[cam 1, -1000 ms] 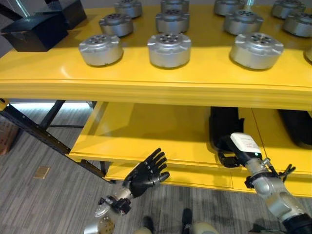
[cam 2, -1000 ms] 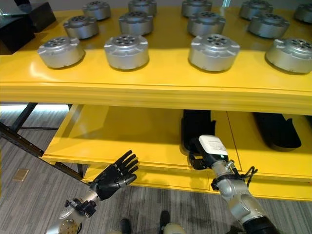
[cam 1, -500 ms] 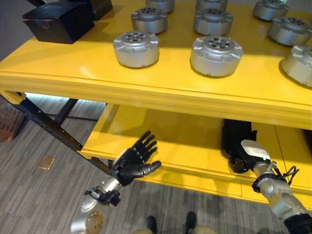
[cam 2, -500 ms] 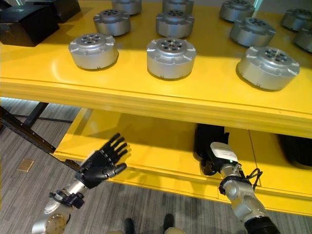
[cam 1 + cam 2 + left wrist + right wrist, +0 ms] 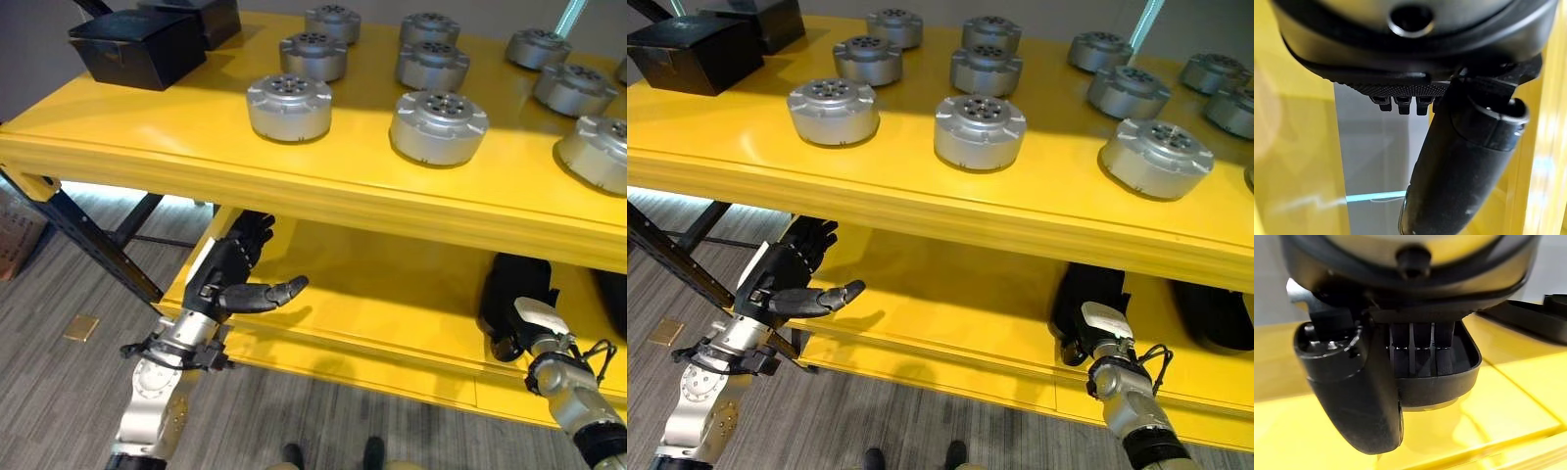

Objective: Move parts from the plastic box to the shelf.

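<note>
Round silver-grey metal parts [image 5: 289, 106] sit flat and upright in loose rows on the top board of the yellow shelf [image 5: 147, 132], each a squat disc with a notched rim and a ring of small holes on its face; they stand apart, not touching.

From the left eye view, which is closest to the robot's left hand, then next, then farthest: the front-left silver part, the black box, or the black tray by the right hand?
From the left hand:
1. Front-left silver part, on the top shelf just above the hand.
2. Black box, at the back-left corner.
3. Black tray, on the lower shelf, far right.
</note>
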Robot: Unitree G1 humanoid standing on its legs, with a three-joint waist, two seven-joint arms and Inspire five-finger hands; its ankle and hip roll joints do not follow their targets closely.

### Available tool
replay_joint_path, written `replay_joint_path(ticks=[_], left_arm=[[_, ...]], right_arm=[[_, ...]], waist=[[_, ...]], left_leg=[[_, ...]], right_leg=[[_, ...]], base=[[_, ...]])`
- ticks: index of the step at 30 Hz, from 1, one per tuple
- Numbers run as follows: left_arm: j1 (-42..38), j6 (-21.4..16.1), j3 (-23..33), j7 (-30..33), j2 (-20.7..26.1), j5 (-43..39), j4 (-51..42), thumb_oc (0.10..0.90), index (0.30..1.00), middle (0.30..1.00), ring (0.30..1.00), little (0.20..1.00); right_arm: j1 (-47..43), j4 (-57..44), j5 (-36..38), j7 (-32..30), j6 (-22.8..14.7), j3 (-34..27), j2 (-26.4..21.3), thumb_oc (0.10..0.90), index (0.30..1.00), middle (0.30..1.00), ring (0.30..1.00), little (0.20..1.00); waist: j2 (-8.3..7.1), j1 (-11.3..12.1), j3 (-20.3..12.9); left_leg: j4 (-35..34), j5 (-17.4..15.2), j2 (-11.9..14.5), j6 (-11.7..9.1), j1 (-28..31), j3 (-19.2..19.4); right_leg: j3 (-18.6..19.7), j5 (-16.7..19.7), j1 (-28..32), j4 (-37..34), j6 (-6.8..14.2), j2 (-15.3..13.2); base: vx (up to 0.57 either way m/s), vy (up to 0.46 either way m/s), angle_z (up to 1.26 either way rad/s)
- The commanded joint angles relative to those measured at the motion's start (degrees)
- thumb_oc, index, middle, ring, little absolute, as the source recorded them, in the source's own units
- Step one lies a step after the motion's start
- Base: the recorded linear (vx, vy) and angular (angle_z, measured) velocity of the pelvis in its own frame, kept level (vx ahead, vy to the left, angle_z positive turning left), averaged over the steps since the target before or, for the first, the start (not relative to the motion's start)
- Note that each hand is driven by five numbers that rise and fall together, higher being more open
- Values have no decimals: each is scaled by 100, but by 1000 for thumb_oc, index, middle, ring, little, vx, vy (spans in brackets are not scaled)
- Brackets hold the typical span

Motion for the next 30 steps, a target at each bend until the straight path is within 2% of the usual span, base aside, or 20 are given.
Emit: replay_joint_path(ticks=[1, 5, 6, 18, 25, 28, 30], left_arm=[[-580, -610, 45, 218, 45, -30, -401, 900, 1000, 1000, 1000, 1000], [-642, -618, 4, 182, 33, -57, -392, 900, 1000, 1000, 1000, 1000], [-656, -628, -20, 179, 39, -131, -390, 900, 1000, 1000, 1000, 1000], [-1026, -563, -266, 239, 91, -88, -233, 900, 1000, 1000, 1000, 1000], [-1069, -611, -352, 173, 89, -121, -189, 900, 1000, 1000, 1000, 1000], [-1101, -749, -394, -51, 130, -293, -164, 900, 1000, 1000, 1000, 1000], [-1135, -840, -418, -84, 191, -358, -203, 900, 1000, 1000, 1000, 1000]], right_arm=[[-651, 418, -143, 17, -109, 237, -367, 400, 300, 300, 300, 300], [-743, 535, -453, 102, -399, 380, -407, 400, 300, 300, 300, 300], [-778, 502, -615, 184, -594, 483, -466, 400, 300, 300, 300, 300], [-1524, 429, -770, 189, -1089, 1224, -668, 400, 300, 300, 300, 300], [-1883, 584, -728, 128, -950, 1515, -649, 400, 300, 300, 300, 300], [-2030, 716, -565, -2, -776, 1575, -632, 400, 300, 300, 300, 300], [-2180, 914, -596, -132, -803, 1554, -659, 400, 300, 300, 300, 300]], waist=[[-92, 92, -427], [-94, 93, -418], [-91, 94, -384], [-74, 137, -99], [-26, 194, 54], [7, 216, 102], [46, 232, 150]], left_leg=[[298, -435, 71, -136, -95, 99], [310, -442, 82, -142, -104, 113], [345, -445, 91, -143, -135, 116], [554, -468, 134, -147, -450, 116], [599, -447, 138, -156, -566, 79], [604, -433, 138, -160, -596, 56], [629, -426, 146, -173, -650, 44]], right_leg=[[305, -594, -126, 441, 182, -11], [304, -605, -158, 479, 192, -18], [306, -617, -206, 534, 197, -30], [351, -642, -551, 747, 216, -60], [354, -642, -642, 776, 205, -62], [352, -648, -669, 796, 203, -69], [346, -655, -711, 823, 199, -78]], base=[[0, 0, 0], [0, 0, 0], [0, 0, 0], [-42, -25, 0], [-10, -11, -1], [-6, -14, 0], [-9, -15, 0]])
